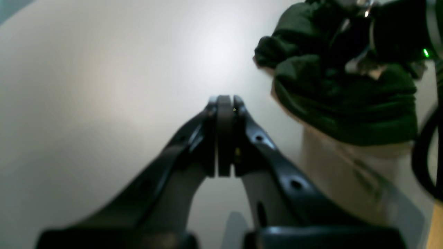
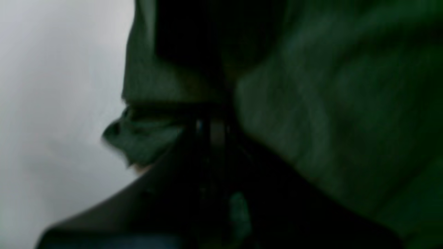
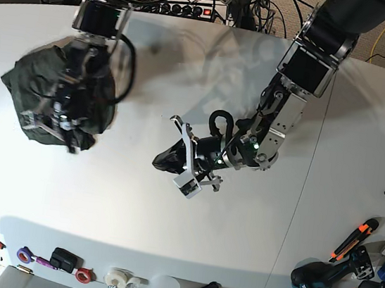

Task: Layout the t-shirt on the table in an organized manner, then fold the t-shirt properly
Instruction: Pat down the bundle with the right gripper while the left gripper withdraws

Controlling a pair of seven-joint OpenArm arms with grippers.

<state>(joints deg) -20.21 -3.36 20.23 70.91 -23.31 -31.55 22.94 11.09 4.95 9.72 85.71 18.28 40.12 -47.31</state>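
Shirt bunched, needs spreading
R gripper (image 3: pixel 64 123) clamps t-shirt (image 3: pixel 26 86); L gripper (image 1: pixel 224 103) closed, empty — lift slow, let tee unfurl over tabletop (image 3: pixel 134 207).

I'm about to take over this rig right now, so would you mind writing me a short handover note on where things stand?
Left gripper: shut and empty, held over bare table near the middle, apart from the shirt.
Right gripper: shut on the t-shirt; its wrist view shows green fabric bunched around the jaws.
T-shirt: a crumpled bundle at the table's left side in the base view, gathered under the right arm.
Done: nothing is laid out yet; no sleeve or hem is spread flat.
Left: spread the shirt flat and tidy on the table, then fold it.
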